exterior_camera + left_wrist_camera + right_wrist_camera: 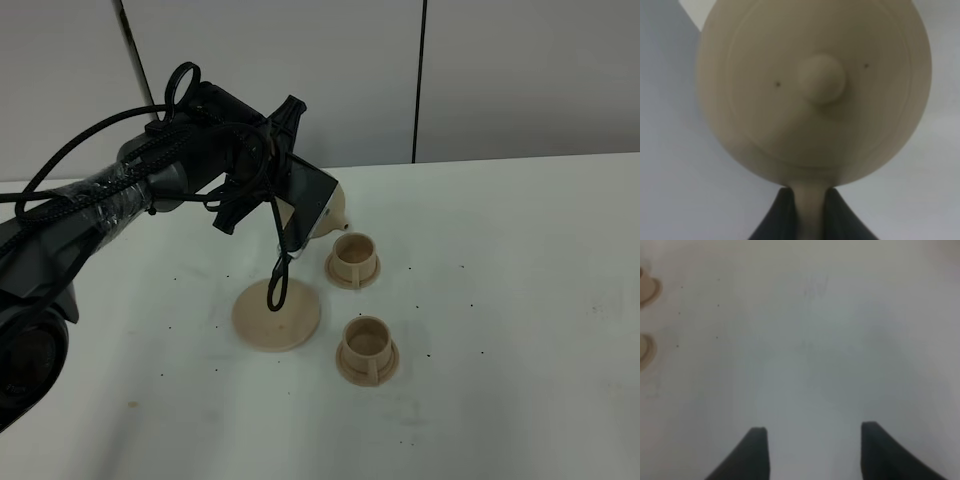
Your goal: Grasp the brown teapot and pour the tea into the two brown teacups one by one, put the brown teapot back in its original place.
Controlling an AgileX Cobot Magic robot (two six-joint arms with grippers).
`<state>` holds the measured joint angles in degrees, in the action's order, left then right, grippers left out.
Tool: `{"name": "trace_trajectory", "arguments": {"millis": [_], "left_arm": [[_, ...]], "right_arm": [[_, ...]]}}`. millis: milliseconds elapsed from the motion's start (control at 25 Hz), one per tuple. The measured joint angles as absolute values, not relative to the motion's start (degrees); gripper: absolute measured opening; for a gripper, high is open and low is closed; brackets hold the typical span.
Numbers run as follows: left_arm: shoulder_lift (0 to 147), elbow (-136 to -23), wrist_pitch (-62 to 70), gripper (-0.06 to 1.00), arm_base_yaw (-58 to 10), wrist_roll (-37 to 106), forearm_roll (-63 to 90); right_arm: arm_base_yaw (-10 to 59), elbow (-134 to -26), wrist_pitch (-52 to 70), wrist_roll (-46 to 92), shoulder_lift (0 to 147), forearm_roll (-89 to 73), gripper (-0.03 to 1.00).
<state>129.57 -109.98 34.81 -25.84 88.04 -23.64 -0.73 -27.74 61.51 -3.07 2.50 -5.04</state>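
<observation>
the left gripper (811,216) pinches the handle of the brown teapot (815,90), held above the table (520,300) with its spout close by the far teacup (353,258). the near teacup (367,349) stands just right of the round plate (277,316). the right gripper (812,450) has its fingers spread over the table.

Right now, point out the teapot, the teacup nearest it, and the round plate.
brown teapot (821,79): left wrist view, on its lid knob.
teacup nearest it (353,260): high view, on its front rim.
round plate (292,325): high view, on its bare top.
</observation>
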Motion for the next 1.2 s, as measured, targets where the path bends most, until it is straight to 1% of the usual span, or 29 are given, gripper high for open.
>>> {"name": "trace_trajectory", "arguments": {"millis": [520,1200], "left_arm": [[129.57,-109.98,32.16,0.17,-26.41,89.09,-27.93],[129.57,-109.98,31.39,0.17,-27.24,93.35,-28.10]], "right_arm": [[-0.73,-27.74,61.51,-3.07,2.50,-5.04,0.41],[-0.73,-27.74,61.51,-3.07,2.50,-5.04,0.41]]}}
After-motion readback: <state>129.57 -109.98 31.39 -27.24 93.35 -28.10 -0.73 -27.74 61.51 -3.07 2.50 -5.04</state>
